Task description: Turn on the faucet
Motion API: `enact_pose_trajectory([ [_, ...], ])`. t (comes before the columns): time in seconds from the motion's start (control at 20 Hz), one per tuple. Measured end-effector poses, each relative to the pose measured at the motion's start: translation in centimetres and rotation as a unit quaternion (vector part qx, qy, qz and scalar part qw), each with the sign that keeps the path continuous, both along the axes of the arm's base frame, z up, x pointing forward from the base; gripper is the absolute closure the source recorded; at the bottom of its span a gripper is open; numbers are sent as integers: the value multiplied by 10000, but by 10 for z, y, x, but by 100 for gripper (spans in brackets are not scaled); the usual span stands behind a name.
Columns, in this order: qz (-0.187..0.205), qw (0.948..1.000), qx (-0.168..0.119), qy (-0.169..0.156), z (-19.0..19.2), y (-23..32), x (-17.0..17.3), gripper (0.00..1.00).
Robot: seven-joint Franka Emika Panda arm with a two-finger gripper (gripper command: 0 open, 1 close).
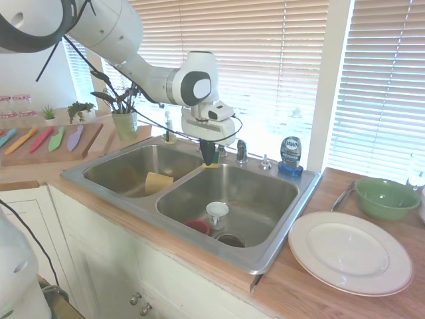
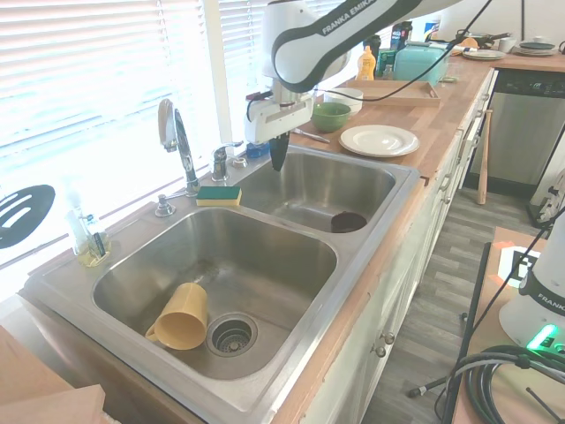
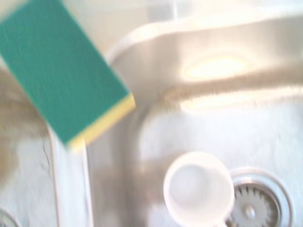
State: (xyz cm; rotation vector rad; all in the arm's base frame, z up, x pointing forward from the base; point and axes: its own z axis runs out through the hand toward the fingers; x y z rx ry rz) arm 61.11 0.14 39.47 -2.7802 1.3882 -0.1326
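The claw (image 2: 278, 159) hangs over the back rim of the sink (image 2: 371, 256), pointing straight down, its dark fingers pressed together into one narrow tip with nothing between them and nothing touched. In the first exterior view the claw (image 1: 208, 157) sits just above the green and yellow sponge (image 1: 210, 163) on the divider between the two basins.

In the second exterior view the faucet (image 2: 173, 132) stands at about 9 o'clock from the claw, near but apart, its chrome neck arching high over the back ledge. Its small lever handle (image 2: 221, 161) rises between spout and claw, just beside the claw at 9 o'clock. The sponge (image 2: 218, 195) lies at about 8 o'clock, below the spout.

The first exterior view hides the spout behind the arm, showing only the chrome lever handle (image 1: 242, 151) at 3 o'clock of the claw, then a blue dish-soap bottle (image 1: 291, 156), a green bowl (image 1: 386, 197) and a white plate (image 1: 350, 252) on the desk (image 1: 312, 292). The second exterior view shows a yellow mug (image 2: 180, 318) lying tipped in the near basin. The wrist view, blurred, shows the sponge (image 3: 61, 71) from above and a white cup (image 3: 199, 187) beside the drain (image 3: 258, 201).
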Motion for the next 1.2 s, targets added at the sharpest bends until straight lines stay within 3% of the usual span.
enact_pose_trajectory([
  [0.45,-213,9997,-74,51,18,-2,63,100],
  [0.85,-259,9996,-82,21,18,-5,89,100],
  [1.0,-252,9996,-75,-112,22,-4,93,100],
  [1.2,-226,9980,-61,-594,32,-2,102,100],
])
